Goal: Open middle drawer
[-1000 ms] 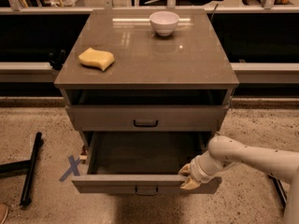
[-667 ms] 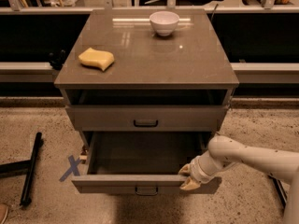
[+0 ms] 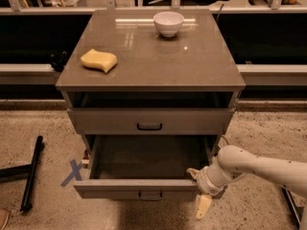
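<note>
The middle drawer (image 3: 120,188) stands pulled out toward me, and its wide shallow grey tray (image 3: 148,157) shows empty. Its small black loop handle (image 3: 150,194) sits mid-front. My gripper (image 3: 197,189) is at the right end of the drawer's front panel. One finger (image 3: 193,172) reaches over the top edge into the tray and the other finger (image 3: 202,207) hangs in front of the panel, spread apart. The white arm (image 3: 259,169) comes in from the right. The taller top drawer (image 3: 110,121) is closed. The lowest drawer is hidden under the open one.
A white bowl (image 3: 168,23) and a yellow sponge (image 3: 98,60) sit on the cabinet top (image 3: 153,75). A black pole (image 3: 31,174) lies on the speckled floor at left, beside a blue tape X (image 3: 72,172). Dark shelving runs behind the cabinet.
</note>
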Tool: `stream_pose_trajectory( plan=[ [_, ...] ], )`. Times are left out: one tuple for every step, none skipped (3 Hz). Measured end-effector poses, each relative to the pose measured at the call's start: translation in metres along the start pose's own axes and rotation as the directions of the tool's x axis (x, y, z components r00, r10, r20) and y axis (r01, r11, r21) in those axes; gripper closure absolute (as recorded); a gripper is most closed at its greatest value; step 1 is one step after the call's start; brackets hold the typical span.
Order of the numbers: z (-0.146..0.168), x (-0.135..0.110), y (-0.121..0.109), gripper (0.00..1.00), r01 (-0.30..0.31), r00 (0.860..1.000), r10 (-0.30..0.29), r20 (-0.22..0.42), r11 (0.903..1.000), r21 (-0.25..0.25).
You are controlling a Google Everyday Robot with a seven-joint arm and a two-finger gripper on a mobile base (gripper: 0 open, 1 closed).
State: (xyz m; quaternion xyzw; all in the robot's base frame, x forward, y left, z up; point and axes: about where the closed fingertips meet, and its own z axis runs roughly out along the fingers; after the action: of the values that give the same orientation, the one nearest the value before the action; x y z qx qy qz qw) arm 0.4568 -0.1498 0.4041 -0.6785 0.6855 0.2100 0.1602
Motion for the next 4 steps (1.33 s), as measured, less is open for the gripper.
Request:
stream_pose_trajectory(
  plan=[
    [0.005, 0.001, 0.021, 0.16, -0.008, 1.0, 0.008, -0.011, 0.9997, -0.024],
    [0.006, 0.001, 0.023, 0.39, -0.009, 1.0, 0.009, -0.012, 0.9996, -0.026],
    [-0.003, -0.005, 0.035, 0.63, 0.002, 1.0, -0.003, -0.025, 0.9999, -0.017],
    [-0.001, -0.005, 0.036, 0.6, 0.003, 1.0, -0.004, -0.025, 0.9998, -0.022]
  ],
)
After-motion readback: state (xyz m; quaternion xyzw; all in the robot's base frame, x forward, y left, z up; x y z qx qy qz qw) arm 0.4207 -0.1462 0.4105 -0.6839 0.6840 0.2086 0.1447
